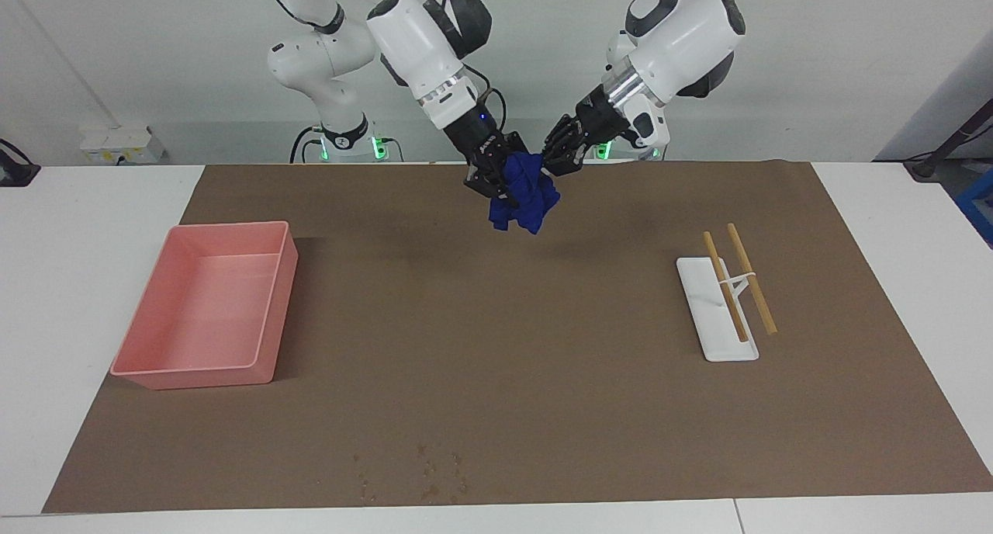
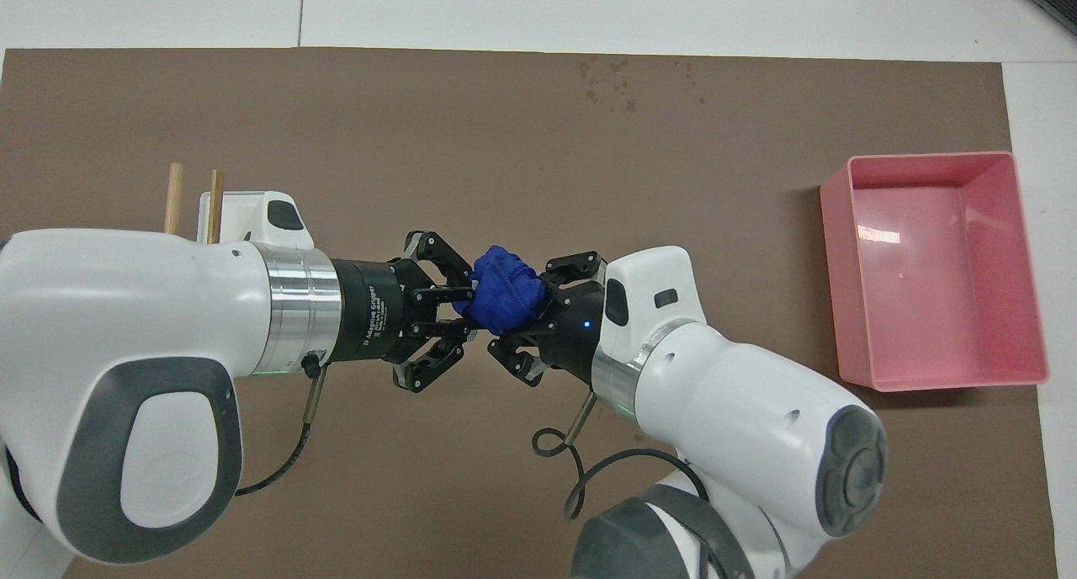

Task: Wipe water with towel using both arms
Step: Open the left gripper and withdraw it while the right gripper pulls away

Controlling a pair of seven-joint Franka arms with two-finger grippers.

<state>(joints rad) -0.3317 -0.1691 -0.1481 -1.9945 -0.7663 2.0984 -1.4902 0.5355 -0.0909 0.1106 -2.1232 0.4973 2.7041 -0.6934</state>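
Note:
The deep-blue towel (image 1: 524,196) (image 2: 505,297) hangs as a bunched lump in the air, over the middle of the brown mat. Both arms meet at it. My right gripper (image 1: 496,185) (image 2: 530,314) is shut on the side toward the pink tray. My left gripper (image 1: 549,165) (image 2: 463,310) pinches the towel's other end, its fingertips only slightly apart on the fabric. The water (image 1: 427,472) (image 2: 618,82) shows as small dark drops on the mat, near the edge farthest from the robots.
A pink tray (image 1: 271,301) (image 2: 833,268) stands toward the right arm's end of the table. A white stand (image 1: 714,317) (image 2: 227,204) carrying two wooden sticks (image 1: 737,278) (image 2: 172,192) sits toward the left arm's end. A brown mat (image 1: 496,348) covers the table.

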